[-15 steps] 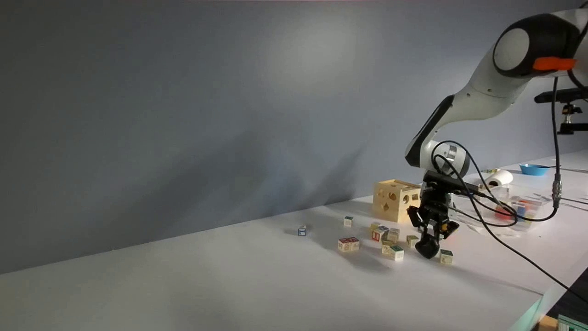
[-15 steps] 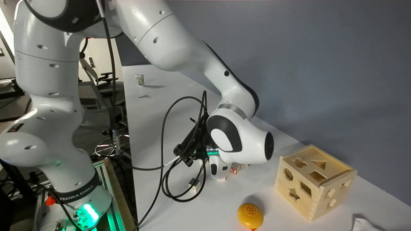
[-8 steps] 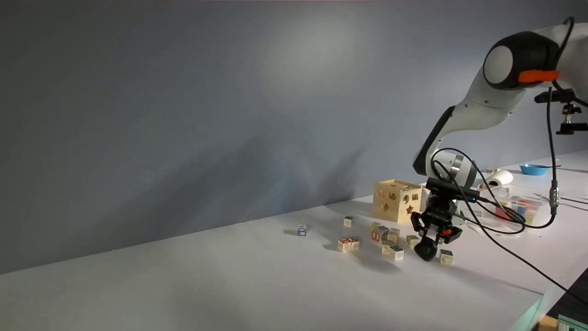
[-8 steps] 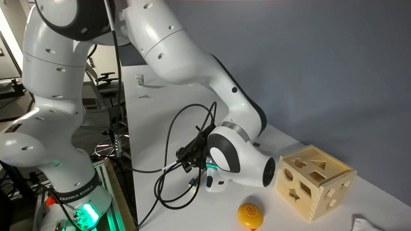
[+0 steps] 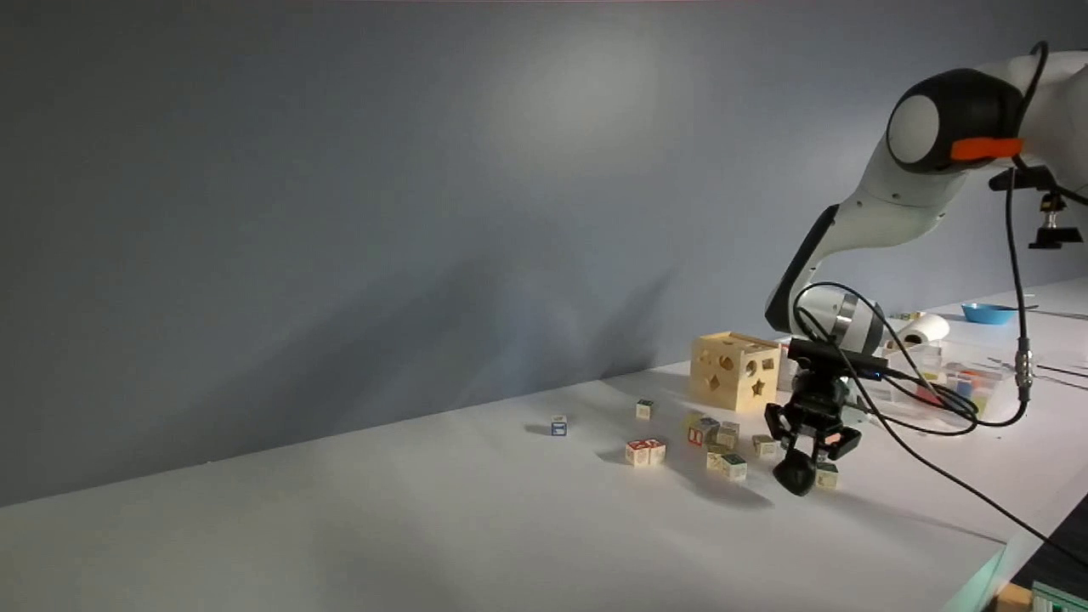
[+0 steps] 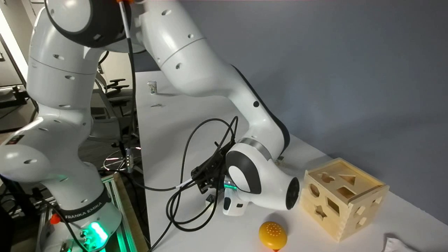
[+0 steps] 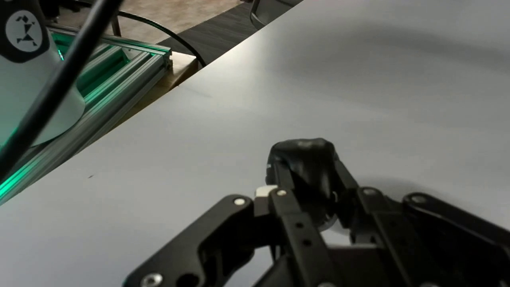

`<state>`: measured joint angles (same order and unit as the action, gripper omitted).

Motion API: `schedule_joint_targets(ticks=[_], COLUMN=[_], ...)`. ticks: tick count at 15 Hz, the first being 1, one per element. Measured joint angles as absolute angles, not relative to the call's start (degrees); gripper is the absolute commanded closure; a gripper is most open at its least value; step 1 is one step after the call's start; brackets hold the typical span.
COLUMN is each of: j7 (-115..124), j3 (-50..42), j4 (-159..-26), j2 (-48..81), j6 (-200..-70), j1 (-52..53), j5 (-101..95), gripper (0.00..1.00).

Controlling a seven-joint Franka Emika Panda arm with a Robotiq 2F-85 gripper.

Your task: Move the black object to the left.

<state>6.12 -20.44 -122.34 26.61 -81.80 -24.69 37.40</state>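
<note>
Lower than one second ago: my pincer point(image 7: 312, 174), clamped around the black lump point(image 7: 306, 151). I judge this descent as preparation for set-down; release remains pending.

In an exterior view: the worktop point(image 5: 408, 527) from well back, facing the wall point(image 5: 382, 204). In an exterior view: nearer the arm point(image 6: 208, 75), looking down, wall at right. Both exterior views share the wooden box point(image 6: 345, 204). Wrist view: close behind the gripper point(image 7: 313, 170), facing the worktop, base point(image 7: 20, 83) far left.
</note>
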Motion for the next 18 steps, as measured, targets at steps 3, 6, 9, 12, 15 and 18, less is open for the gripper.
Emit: schedule_joint_targets(ticks=[3,6,9,12,15,18], j7=[6.2,6.3,6.3,6.4,6.4,5.9], j3=[-20.5,-20.6,-20.7,-20.7,-20.6,-19.4], j4=[-122.5,-122.5,-122.4,-122.6,-123.1,-125.0], j2=[27.1,27.0,26.1,23.4,19.1,13.0], j6=[-83.7,-87.0,-90.5,-94.1,-96.5,-99.3], j1=[-24.6,-24.3,-23.5,-22.1,-20.2,-18.0], j5=[36.5,34.3,30.7,26.2,22.8,20.5], gripper=[0.24,0.02,0.00,0.00,0.00,0.00])
